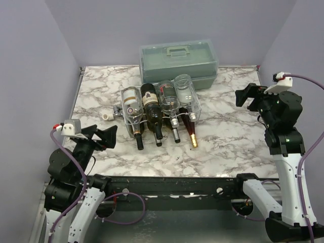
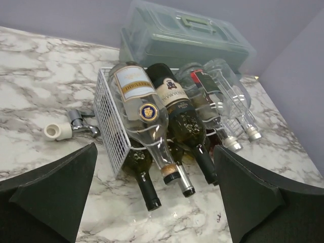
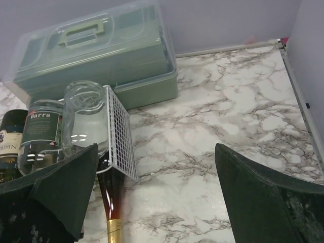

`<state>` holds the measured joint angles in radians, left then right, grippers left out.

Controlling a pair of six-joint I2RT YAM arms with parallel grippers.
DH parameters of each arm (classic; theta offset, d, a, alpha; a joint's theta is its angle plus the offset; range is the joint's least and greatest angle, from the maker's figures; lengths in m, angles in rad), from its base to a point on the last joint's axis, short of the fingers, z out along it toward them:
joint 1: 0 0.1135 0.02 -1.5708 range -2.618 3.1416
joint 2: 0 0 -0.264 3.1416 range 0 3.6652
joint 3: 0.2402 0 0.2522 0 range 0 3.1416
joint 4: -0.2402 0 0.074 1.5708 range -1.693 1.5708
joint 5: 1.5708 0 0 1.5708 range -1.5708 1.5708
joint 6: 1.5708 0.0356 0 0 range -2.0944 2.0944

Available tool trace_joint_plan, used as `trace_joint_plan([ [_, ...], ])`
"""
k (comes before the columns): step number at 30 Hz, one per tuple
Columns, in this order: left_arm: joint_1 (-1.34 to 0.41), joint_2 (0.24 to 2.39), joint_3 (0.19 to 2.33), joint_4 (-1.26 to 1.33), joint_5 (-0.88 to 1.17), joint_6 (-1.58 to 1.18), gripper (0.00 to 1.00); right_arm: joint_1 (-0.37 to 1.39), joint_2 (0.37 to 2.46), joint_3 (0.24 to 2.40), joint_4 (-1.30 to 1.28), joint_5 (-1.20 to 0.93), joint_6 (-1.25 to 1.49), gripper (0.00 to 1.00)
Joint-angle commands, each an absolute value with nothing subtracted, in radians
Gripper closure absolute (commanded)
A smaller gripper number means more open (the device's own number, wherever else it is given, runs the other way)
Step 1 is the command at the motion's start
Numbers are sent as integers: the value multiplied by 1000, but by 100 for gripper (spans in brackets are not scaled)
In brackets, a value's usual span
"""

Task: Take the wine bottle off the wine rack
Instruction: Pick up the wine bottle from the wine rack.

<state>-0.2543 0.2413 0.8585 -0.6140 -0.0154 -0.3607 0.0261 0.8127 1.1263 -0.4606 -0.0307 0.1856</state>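
The white wire wine rack stands mid-table and holds several bottles in two tiers, necks toward me. On top lie a clear bottle with a cream label, a dark bottle, a clear bottle with a dark label and a clear empty bottle. Below, dark necks and a gold-foil neck stick out. My left gripper is open and empty, near-left of the rack. My right gripper is open and empty, right of the rack. In the wrist views the left gripper and right gripper hold nothing.
A grey-green plastic case with a handle sits just behind the rack. A small white and metal stopper lies on the marble table left of the rack. Purple walls close in the back and both sides.
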Motion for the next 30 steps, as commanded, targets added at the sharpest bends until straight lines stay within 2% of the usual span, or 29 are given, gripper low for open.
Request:
trace_joint_plan([
  [1,-247,252,873,-658,103,-420,1,25,803,1127,-482,-52,197,0],
  [8,-247,270,851,-683,196,-480,1,25,791,1122,-509,-243,79,0],
  [15,-247,312,845,-704,225,-525,1,25,831,1112,-652,-732,-257,0],
  [18,-247,356,839,-695,254,-568,1,25,852,1089,-704,-838,-306,0],
  [25,-250,489,885,-678,308,-614,1,25,872,986,-596,-796,-262,0],
  [28,-288,545,910,-684,241,-597,1,25,893,961,-572,-779,-262,0],
  [30,-364,585,945,-697,123,-594,1,25,907,934,-536,-779,-232,0],
])
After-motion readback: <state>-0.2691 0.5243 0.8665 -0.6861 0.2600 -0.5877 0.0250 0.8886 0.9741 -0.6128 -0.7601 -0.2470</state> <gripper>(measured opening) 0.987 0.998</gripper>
